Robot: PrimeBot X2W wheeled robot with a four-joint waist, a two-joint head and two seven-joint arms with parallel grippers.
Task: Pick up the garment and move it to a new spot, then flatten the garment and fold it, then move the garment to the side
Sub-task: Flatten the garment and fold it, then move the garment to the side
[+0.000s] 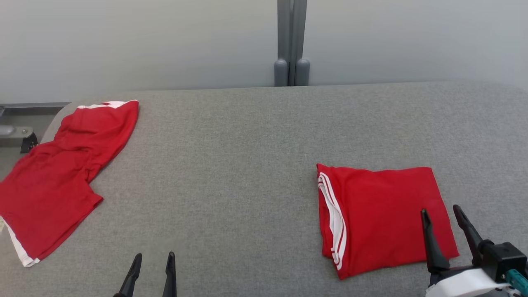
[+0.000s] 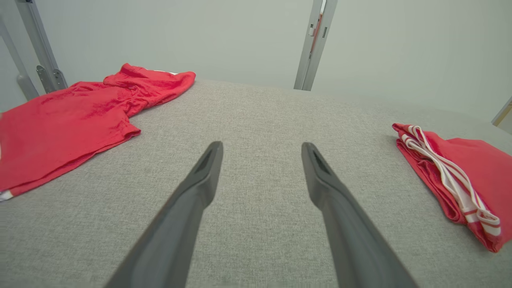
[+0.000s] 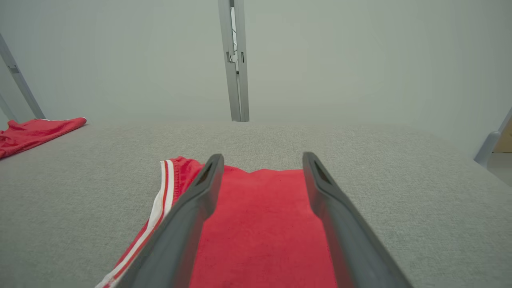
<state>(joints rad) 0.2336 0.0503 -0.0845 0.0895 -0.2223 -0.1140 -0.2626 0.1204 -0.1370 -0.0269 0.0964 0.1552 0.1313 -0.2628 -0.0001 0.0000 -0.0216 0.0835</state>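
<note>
Spanning nearly the whole head view, the table point(image 1: 247, 165) was a broad slab covered in coarse grey woven cloth, matte and evenly grained, its far edge meeting a pale wall and a slim grey metal post point(image 1: 291, 41). At the table's far left lay a loose garment point(image 1: 62, 177), red knit with white trim, spread out but rumpled, with soft ridges across its middle and one end reaching the table's edge; it looked unhandled. Toward the right, nearer the robot, sat the folded garment point(image 1: 383, 214), the same red fabric packed into a neat, roughly square stack, flat on top, its layered left edge showing narrow white stripes point(image 1: 335, 222) curling along the fold. Judging by that tidy shape and its place well right of centre, the picking up, flattening and folding seemed done, and the shift to the side appeared either finished or nearly so. The right gripper point(image 1: 440, 210) hovered over the stack's near right corner with its long dark tapered fingers spread and nothing between them; whether the tips touched the cloth could not be told. The left gripper point(image 1: 154, 256) hung low over bare table, jaws likewise parted and empty
</note>
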